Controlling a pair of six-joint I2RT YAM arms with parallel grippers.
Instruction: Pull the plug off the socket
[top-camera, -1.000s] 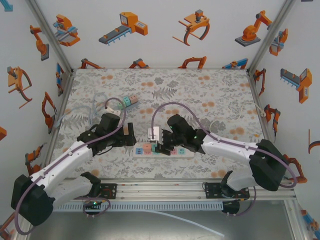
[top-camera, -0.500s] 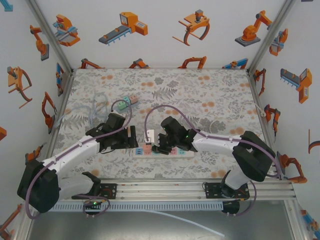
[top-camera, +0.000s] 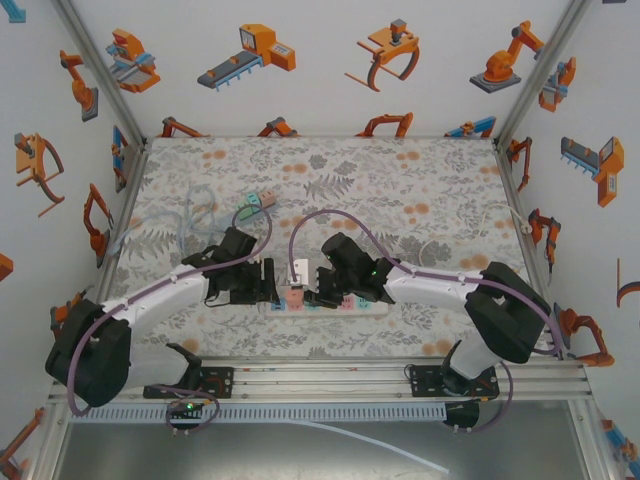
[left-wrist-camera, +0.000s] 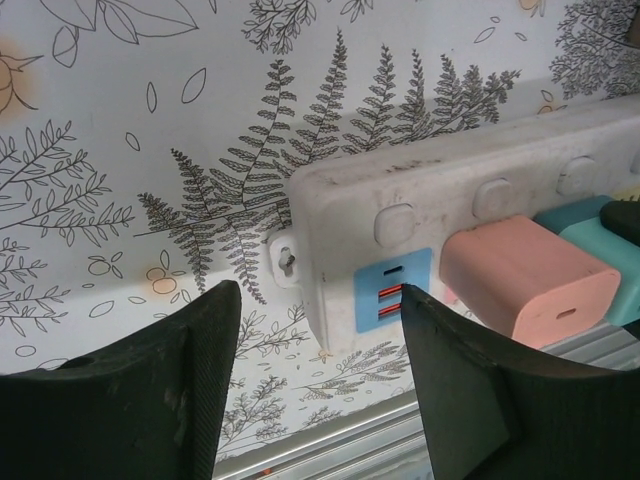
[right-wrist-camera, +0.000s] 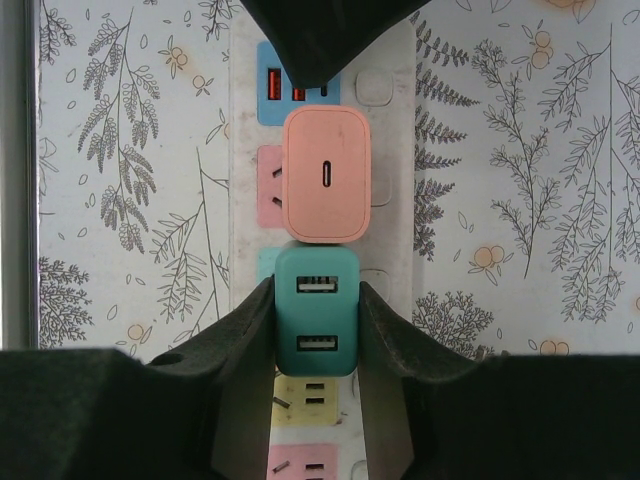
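1. The long white plastic power strip (top-camera: 365, 308) lies flat on the floral-printed table cover (top-camera: 420, 190). In the top view it sits at 6 o'clock from the table centre, with its length running from 9 to 3 o'clock.
2. The task's thing, the teal square plastic USB charger plug (right-wrist-camera: 316, 312), is seated in the strip. In the right wrist view its two USB ports face the camera.
3. The pink rounded-square charger plug (right-wrist-camera: 325, 175) is also seated in the strip. It touches the teal plug at that plug's 12 o'clock edge.
4. The right gripper (right-wrist-camera: 316, 295) has its jaws narrow and clamped on the teal plug. Its black fingers (right-wrist-camera: 250, 330) press the plug's 9 and 3 o'clock sides.
5. The left gripper (left-wrist-camera: 320, 300) is positioned at the strip's 9 o'clock end in the top view. Its jaws stand moderately apart and grip nothing.
6. In the left wrist view, the finger at 3 o'clock overlaps the strip's near edge beside the blue USB port panel (left-wrist-camera: 392, 290); whether it touches cannot be told. The finger at 9 o'clock stands clear of the strip, with bare table cover between them.
7. A small teal-and-pink block (top-camera: 257, 199) lies at 11 o'clock from the strip, well apart from it.
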